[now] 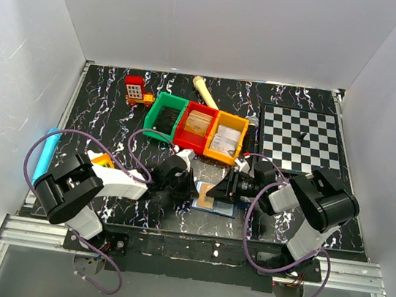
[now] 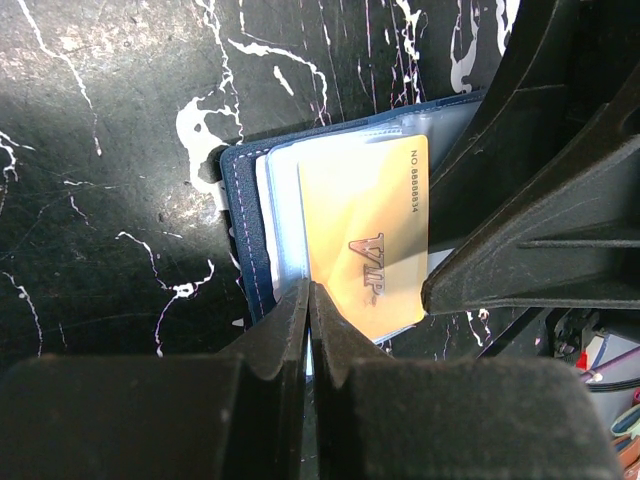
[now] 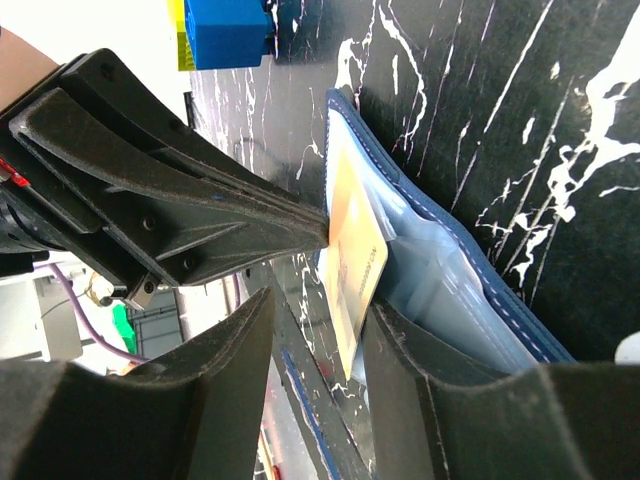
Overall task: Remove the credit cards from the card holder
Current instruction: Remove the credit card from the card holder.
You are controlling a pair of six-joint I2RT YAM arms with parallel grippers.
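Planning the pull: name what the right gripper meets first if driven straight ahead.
The gold VIP card, standing between the right gripper's open fingers; behind it, probably the shut left gripper, though depth is unclear.

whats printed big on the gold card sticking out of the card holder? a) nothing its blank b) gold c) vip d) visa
c, the left wrist view shows raised VIP lettering across the gold card that juts out of the navy card holder.

Our L gripper (image 2: 308, 296) is pinched tight, R gripper (image 3: 318, 312) part-open; both reach inward, low, tips nearly meeting.
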